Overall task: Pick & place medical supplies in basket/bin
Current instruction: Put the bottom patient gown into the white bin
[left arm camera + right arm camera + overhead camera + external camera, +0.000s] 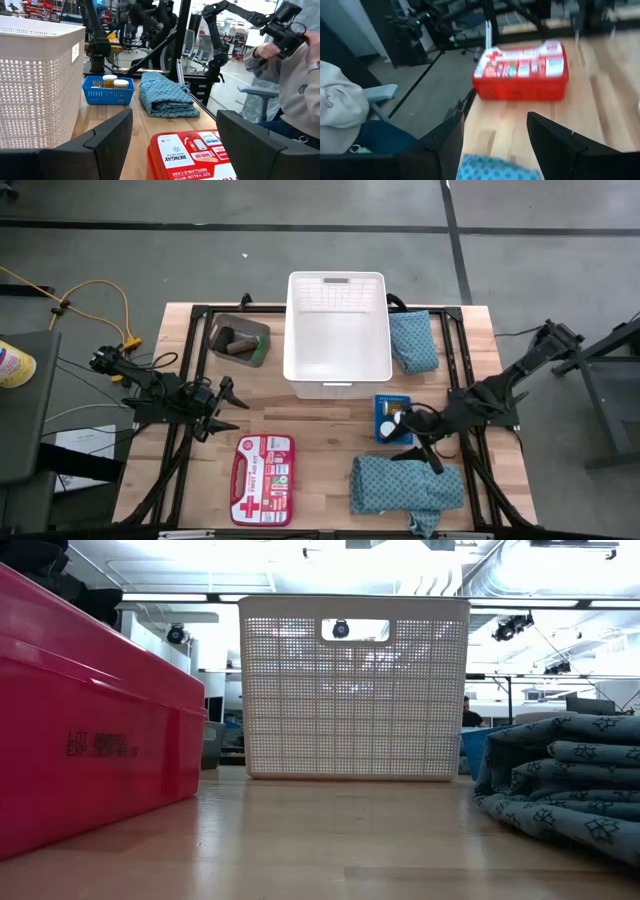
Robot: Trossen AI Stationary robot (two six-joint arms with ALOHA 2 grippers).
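Note:
The white latticed basket (337,330) stands at the table's far middle and also shows in the low view (355,690). The small grey bin (238,340) to its left holds a brown roll and a green piece. One teal cloth (412,340) lies right of the basket. The other (405,485) lies folded at the near right. My right gripper (425,445) is open over this cloth's far edge (500,171), a finger to each side. My left gripper (225,408) is open and empty at the left, pointing toward the red case (192,150).
A red first-aid case (262,478) lies at the near middle. A flat blue tray (392,420) with white-capped small bottles (114,81) sits between the basket and the near cloth. A person (292,75) sits beyond the table's near side. A dark frame runs around the table's edges.

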